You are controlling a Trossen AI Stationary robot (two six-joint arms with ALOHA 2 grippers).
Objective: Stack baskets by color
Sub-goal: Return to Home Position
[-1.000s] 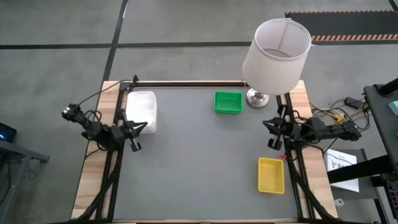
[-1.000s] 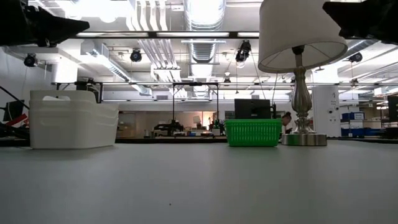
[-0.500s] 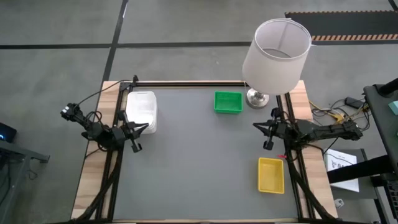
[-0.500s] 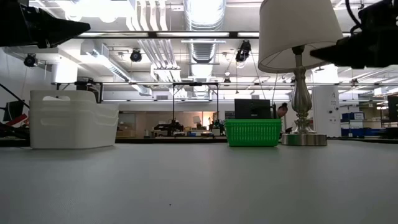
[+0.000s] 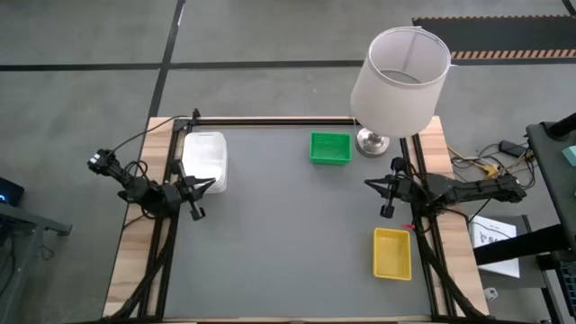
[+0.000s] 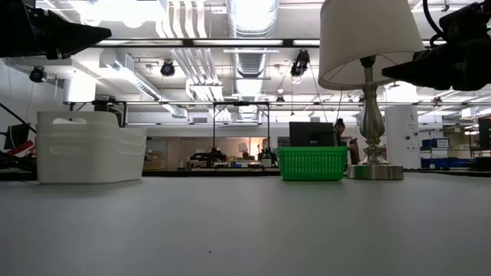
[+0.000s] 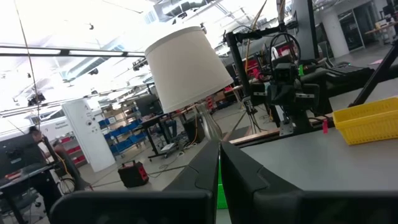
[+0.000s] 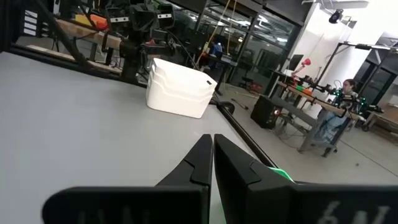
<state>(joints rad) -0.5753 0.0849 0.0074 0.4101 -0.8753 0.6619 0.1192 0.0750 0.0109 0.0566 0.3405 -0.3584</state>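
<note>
My left hand (image 7: 219, 148) and right hand (image 8: 212, 140) hung empty and closed, and the white plastic basket stack (image 5: 205, 160) by the left, green plastic basket stack (image 5: 329, 148) at the grey worktop's (image 5: 288, 234) far edge and yellow plastic basket stack (image 5: 392, 253) by the right looked light, stiff, best pinched at a rim

Grey concrete floor (image 5: 90, 54) around the counter (image 5: 288, 234); bright ceiling lights (image 6: 253, 11), exposed ducts (image 6: 184, 61), blue shelving (image 7: 124, 134) beyond.
</note>
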